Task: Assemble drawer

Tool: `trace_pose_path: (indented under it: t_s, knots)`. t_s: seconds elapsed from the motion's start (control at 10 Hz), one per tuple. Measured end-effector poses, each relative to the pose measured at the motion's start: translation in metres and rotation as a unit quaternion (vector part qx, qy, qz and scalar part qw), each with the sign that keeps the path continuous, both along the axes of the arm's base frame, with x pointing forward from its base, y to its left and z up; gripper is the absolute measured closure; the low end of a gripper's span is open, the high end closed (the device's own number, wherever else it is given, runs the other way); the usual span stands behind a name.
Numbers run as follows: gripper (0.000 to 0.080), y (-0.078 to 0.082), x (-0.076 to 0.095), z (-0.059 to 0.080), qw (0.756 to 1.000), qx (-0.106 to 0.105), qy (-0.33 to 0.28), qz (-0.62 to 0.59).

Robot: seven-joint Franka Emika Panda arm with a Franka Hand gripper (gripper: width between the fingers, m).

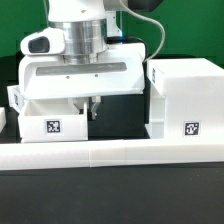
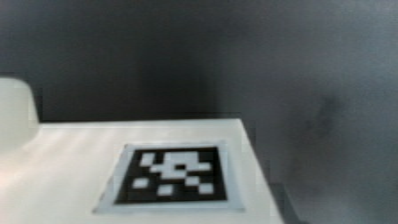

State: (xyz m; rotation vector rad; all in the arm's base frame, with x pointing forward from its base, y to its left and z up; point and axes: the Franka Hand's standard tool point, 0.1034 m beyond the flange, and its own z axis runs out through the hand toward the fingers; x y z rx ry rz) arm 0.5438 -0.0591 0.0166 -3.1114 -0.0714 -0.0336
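Observation:
A small open-top white tray point(image 1: 50, 122) with a square tag on its front stands at the exterior view's left, behind the long low wall. My gripper point(image 1: 92, 110) reaches down at the tray's right end wall. Its fingers stand close together around that wall, tips below the rim. The large boxy housing point(image 1: 185, 98) with a tag stands at the exterior view's right, apart from the tray. The wrist view shows a white tagged face point(image 2: 175, 175) very close, and it hides my fingers. A second white piece point(image 1: 14, 97) peeks out at the far left.
The long low white wall point(image 1: 110, 152) runs across the front of the table. A dark gap lies between the tray and the housing. In the wrist view, dark table point(image 2: 320, 110) lies beyond the white face, and a white rounded part point(image 2: 11, 115) shows at the edge.

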Motion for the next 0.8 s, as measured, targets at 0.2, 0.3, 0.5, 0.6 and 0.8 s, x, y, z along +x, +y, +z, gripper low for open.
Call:
trace_pose_path:
  t_s: [0.2,0.3,0.5,0.6,0.8]
  knots:
    - [0.0758,-0.0012,-0.0004,-0.0004,0.998,-0.002,-0.001,0.055]
    - [0.0758,-0.0017,-0.0002,-0.0002,0.993,-0.008,-0.001,0.115]
    - [0.0758,-0.0002,-0.0019,-0.001,0.973,-0.022,0.004,0.229]
    - [0.0758,0.0022,-0.0033,-0.0021,0.961,-0.025,0.006,0.274]
    - [0.0758,0.002,-0.0049,-0.0032,0.943,-0.025,0.008,0.332]
